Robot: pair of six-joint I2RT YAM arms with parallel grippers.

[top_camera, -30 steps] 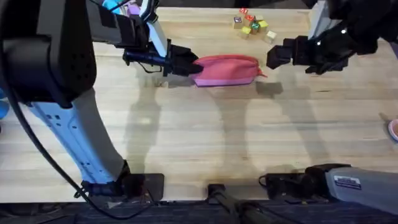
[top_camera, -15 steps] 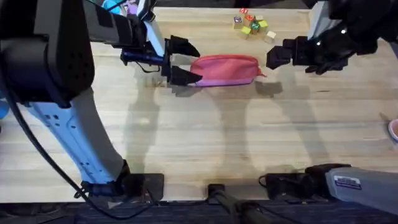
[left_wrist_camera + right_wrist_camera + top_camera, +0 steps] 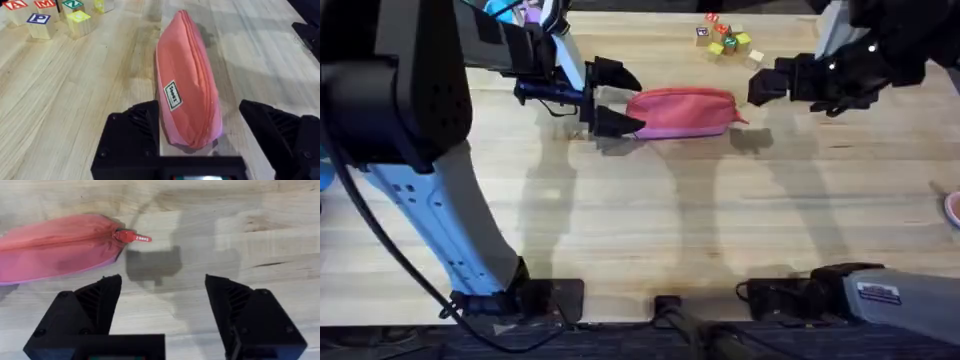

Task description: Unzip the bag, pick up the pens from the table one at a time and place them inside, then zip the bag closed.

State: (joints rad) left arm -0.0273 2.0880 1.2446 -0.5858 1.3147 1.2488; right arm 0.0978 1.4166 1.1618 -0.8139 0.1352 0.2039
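Across the far middle of the table point(image 3: 650, 200), the bag point(image 3: 685, 111) lies lengthwise, pink, its zipper closed along the top. My left gripper point(image 3: 616, 97) sits at the bag's left end with both black fingers spread wide, one on each side of that end, gripping nothing. My right gripper point(image 3: 760, 88) hovers just beyond the bag's right end, fingers also spread apart and empty. A red zipper pull point(image 3: 134, 237) sticks out from that end. Lettered toy blocks point(image 3: 725, 41) sit farther back on the table.
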